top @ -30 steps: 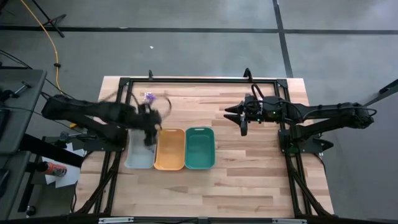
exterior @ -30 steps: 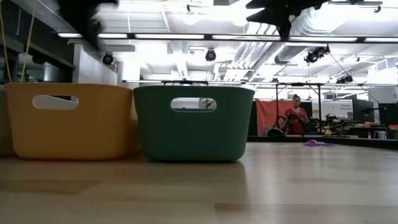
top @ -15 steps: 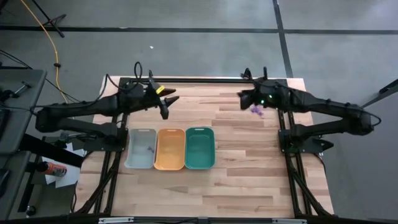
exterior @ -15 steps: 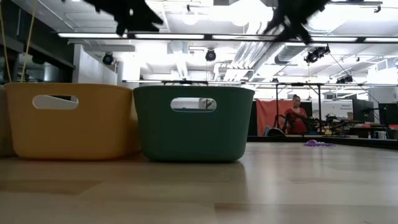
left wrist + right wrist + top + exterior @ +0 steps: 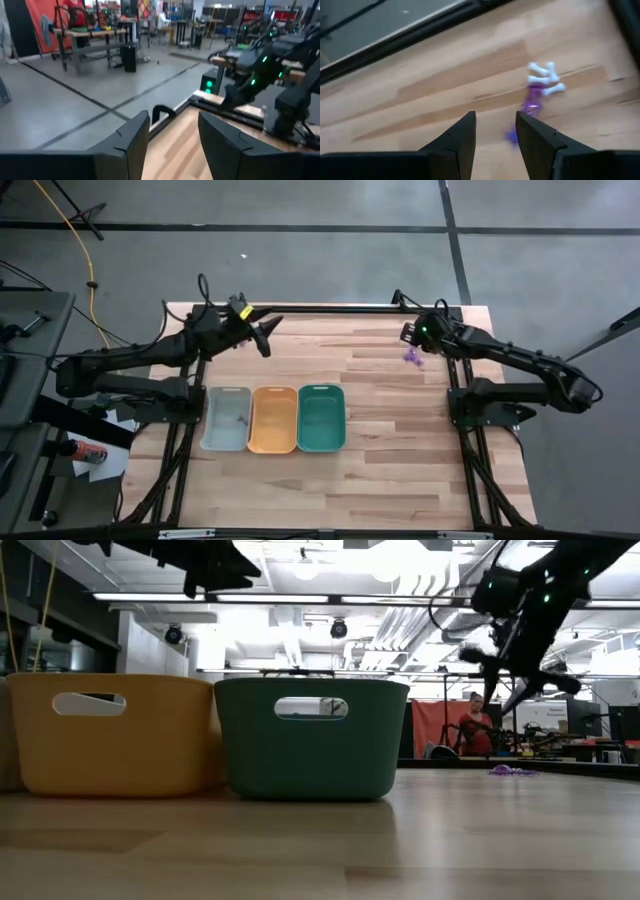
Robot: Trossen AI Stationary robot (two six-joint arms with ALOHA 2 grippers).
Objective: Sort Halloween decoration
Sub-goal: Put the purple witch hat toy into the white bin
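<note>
The Halloween decoration shows as a small heap of purple pieces (image 5: 532, 104) and white stick-like pieces (image 5: 545, 79) lying on the wood near the table's far right; it is a purple speck (image 5: 410, 357) in the high view and in the low view (image 5: 512, 770). My right gripper (image 5: 495, 131) hangs open above and just beside the heap, tilted down, touching nothing. One purple piece (image 5: 240, 420) lies in the grey tray (image 5: 214, 430). My left gripper (image 5: 265, 335) is open and empty, held level above the table's far left part.
Three trays stand side by side at the table's middle left: grey, orange (image 5: 273, 420) and teal (image 5: 321, 418). A black frame rail (image 5: 330, 309) runs along the far edge. Bare wood lies between the trays and the heap. A person (image 5: 476, 725) is far off in the room.
My left gripper has left the grey tray, swung toward the far edge and tipped up to level; a purple piece now lies in that tray. My right gripper has swung toward the table's far right, sunk and tipped downward over the purple and white heap.
</note>
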